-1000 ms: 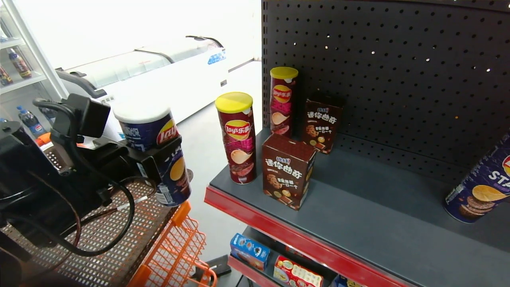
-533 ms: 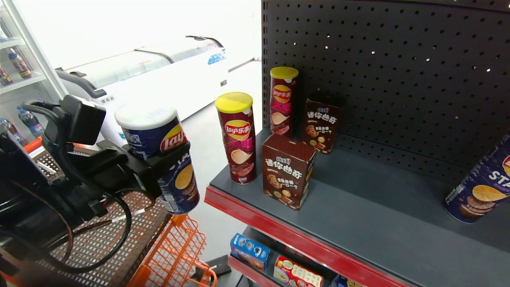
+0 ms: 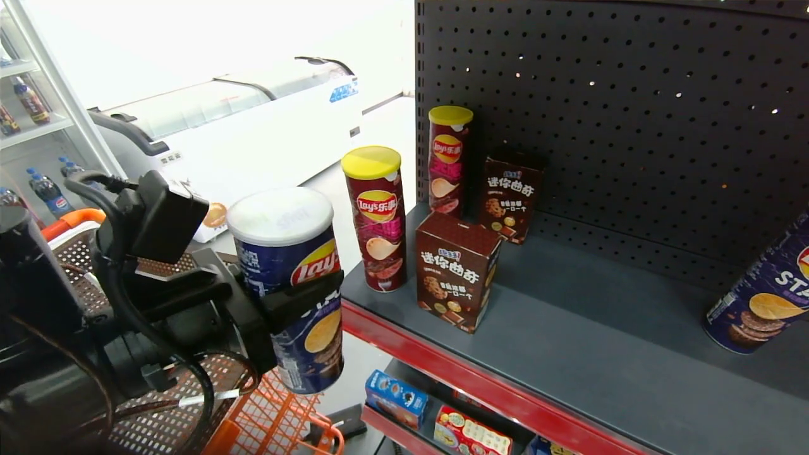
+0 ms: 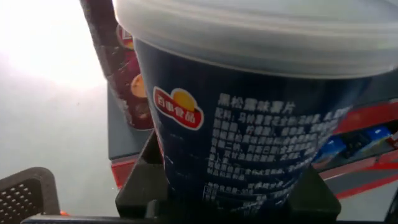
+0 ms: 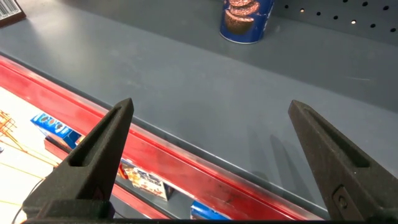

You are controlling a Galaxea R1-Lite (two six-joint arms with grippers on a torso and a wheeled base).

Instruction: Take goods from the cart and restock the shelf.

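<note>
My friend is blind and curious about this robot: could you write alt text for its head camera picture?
The left gripper holds a blue chip can upright above an orange cart, beside a grey shelf. On it stand two red cans, two brown boxes and another blue can.

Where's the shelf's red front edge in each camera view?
Head view: the red edge runs diagonally below the grey shelf board, right of the held blue can.
Left wrist view: it peeks out behind the held blue can, under the maroon can.
Right wrist view: it crosses beneath the open right gripper.
Shared landmark: the grey shelf board bordering it.
</note>
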